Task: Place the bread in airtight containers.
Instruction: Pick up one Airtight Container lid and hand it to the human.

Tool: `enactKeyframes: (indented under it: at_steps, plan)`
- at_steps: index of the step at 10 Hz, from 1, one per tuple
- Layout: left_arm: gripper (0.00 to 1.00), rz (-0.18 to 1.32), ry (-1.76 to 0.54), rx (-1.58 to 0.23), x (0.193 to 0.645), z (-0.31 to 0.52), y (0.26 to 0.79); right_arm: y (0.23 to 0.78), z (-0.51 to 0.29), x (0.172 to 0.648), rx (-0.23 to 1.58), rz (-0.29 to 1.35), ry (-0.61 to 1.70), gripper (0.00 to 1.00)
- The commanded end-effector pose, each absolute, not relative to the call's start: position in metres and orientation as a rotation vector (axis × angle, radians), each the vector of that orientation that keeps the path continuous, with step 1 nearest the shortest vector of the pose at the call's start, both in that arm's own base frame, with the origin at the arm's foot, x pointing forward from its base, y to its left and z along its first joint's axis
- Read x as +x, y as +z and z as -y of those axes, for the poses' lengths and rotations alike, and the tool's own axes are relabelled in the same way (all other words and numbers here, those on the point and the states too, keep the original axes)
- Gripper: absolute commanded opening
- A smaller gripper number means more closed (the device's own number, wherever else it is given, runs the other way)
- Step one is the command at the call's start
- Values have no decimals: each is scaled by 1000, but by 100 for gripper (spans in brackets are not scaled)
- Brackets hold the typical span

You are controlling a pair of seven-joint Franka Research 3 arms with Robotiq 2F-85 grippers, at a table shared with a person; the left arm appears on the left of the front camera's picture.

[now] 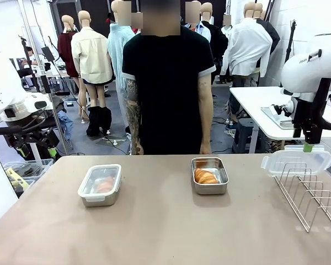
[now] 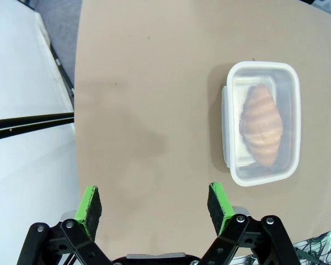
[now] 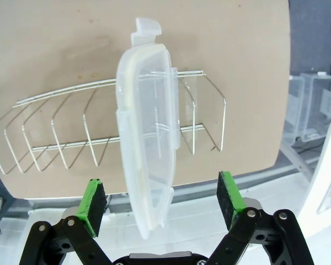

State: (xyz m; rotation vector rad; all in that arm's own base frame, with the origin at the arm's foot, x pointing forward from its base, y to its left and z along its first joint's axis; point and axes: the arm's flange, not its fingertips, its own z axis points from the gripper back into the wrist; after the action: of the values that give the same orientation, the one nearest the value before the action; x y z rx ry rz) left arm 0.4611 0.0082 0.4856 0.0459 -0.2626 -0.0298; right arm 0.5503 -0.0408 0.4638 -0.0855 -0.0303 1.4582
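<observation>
Jaws of the left gripper (image 2: 154, 207) spread wide at the bottom of the left wrist view, nothing between the green pads, bare brown table (image 2: 143, 99) beneath. Up and right of them, a lidded container (image 2: 263, 122) with a croissant (image 2: 261, 132) lying lengthwise under the clear cover.

Jaws of the right gripper (image 3: 163, 201) equally wide, a loose clear lid (image 3: 149, 138) standing on edge between the pads, touching neither as far as can be told, propped in a wire rack (image 3: 66, 127) at the table edge.

Front view: same lid (image 1: 295, 161) at right, leaning on the rack (image 1: 311, 193), right gripper (image 1: 311, 144) just above it. Lidded container (image 1: 100, 185) at centre left. Centre right, an uncovered steel container (image 1: 210, 175) holding the second croissant (image 1: 205, 176). Behind the far edge, a person in a black shirt (image 1: 168, 83), arms hanging down.
</observation>
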Motion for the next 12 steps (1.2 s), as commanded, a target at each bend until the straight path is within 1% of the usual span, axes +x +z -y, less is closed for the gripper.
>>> enactKeyframes:
  at_steps: [1,3,4,6,7,8,9,12]
  plan:
    - [100,263,-13,52,459,-8,485,459,46,568,-87,-2,1440,100]
    - [100,263,-13,52,459,-8,485,452,49,579,-87,-9,1403,100]
    - [100,263,-13,52,459,-8,485,449,50,586,-52,-17,1411,100]
    - [100,263,-13,52,459,-8,485,446,49,597,-42,-37,1406,100]
    - [100,263,-13,52,459,-8,485,445,49,603,-38,-51,1402,98]
    - [100,263,-13,52,459,-8,485,442,49,607,-25,-67,1401,89]
    - [100,263,-13,52,459,-8,485,441,49,610,-12,-81,1402,71]
    - [100,263,-13,52,459,-8,485,442,48,613,3,-85,1404,14]
